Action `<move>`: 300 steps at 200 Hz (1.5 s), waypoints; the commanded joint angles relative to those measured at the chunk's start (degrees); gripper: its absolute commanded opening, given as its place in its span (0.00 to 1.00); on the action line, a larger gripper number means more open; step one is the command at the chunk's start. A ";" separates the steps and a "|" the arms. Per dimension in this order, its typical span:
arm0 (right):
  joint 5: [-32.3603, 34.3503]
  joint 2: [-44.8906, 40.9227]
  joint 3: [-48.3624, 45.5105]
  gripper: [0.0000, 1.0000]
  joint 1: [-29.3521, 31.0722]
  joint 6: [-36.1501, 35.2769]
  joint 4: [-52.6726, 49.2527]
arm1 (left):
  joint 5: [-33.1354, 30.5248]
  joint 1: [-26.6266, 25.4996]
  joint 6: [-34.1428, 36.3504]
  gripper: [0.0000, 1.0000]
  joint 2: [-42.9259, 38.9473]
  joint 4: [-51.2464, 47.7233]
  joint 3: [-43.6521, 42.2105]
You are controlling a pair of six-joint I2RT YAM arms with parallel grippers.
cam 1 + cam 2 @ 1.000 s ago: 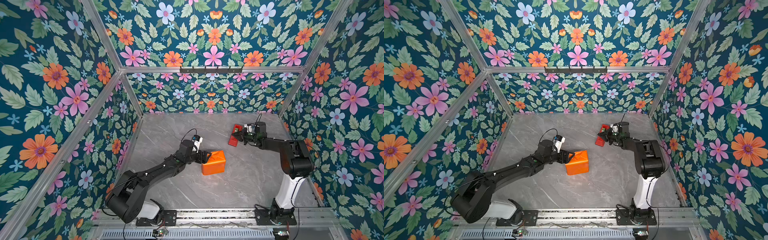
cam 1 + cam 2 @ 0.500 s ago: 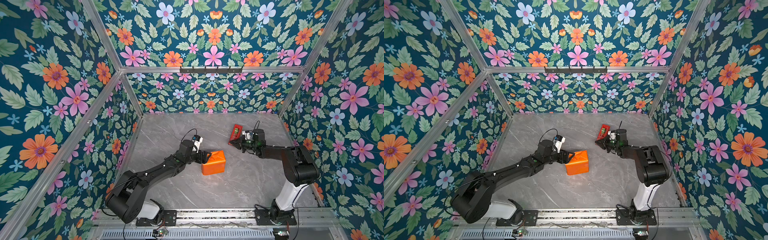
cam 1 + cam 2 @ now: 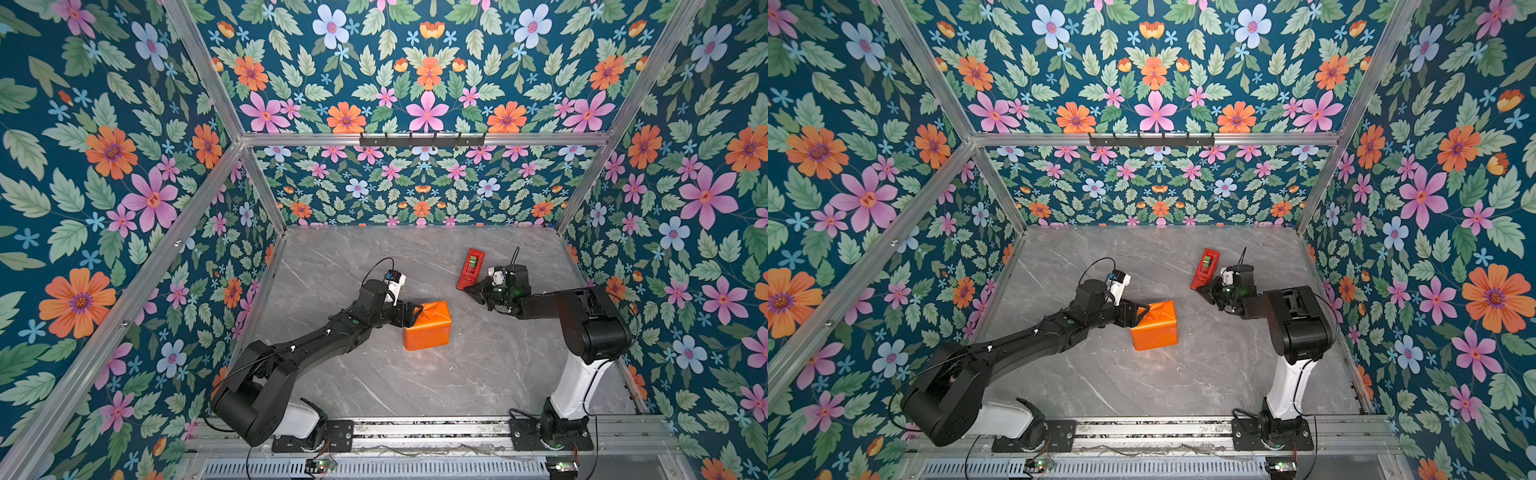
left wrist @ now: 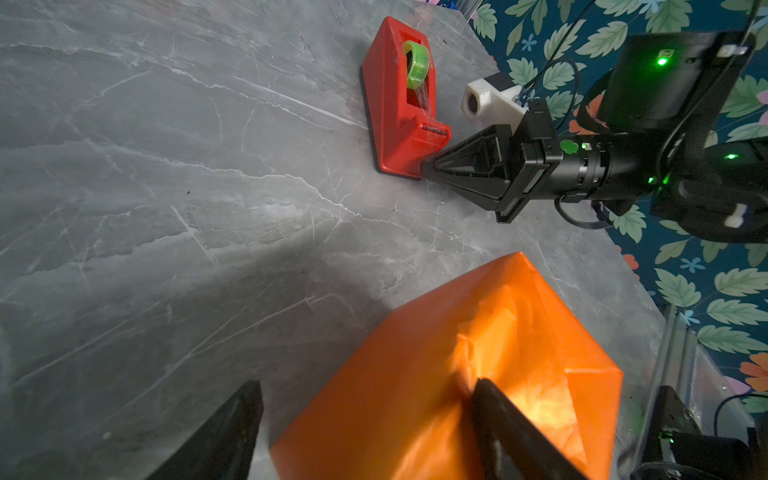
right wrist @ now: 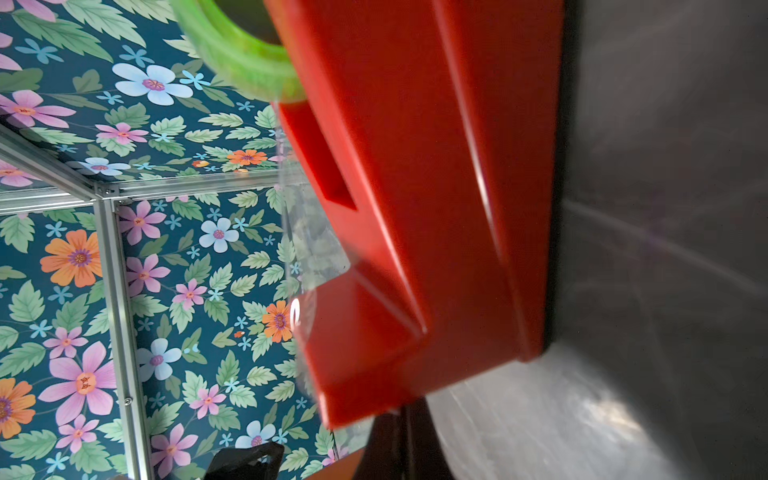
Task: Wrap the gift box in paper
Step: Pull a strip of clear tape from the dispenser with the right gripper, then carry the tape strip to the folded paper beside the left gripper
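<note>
Gift box: out of sight inside orange paper [image 3: 428, 328], mid-floor on table [image 3: 374, 257]. Visible faces covered, end flap folded; wrapping seemingly near done, taping likely left. Left gripper [image 4: 365, 384]: jaws spread, one finger [image 4: 511, 428] pressing flap. Right gripper [image 4: 428, 168]: jaws pressed together at cutter end of red tape dispenser [image 4: 399, 95], nothing visibly pinched.

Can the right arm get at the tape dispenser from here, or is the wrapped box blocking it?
Probably yes: the right claw, shut, sits at the cutter end of the red tape dispenser, and the paper-wrapped gift box lies apart, at the left claw.
</note>
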 commanded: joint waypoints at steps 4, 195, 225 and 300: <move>2.30 1.02 0.58 0.00 -0.60 -3.78 -10.68 | -2.26 -0.03 2.40 0.81 0.55 -9.79 -0.61; 4.61 -32.77 2.68 0.00 27.09 -17.22 -29.78 | -2.45 0.02 2.41 0.81 0.66 -9.99 -0.48; 4.26 -29.47 3.78 0.00 27.84 -16.94 -28.47 | -2.64 0.02 2.59 0.81 0.40 -10.21 -0.61; 3.28 -26.51 2.58 0.00 29.28 -14.56 -24.90 | -2.80 0.02 2.80 0.81 1.16 -10.21 -0.17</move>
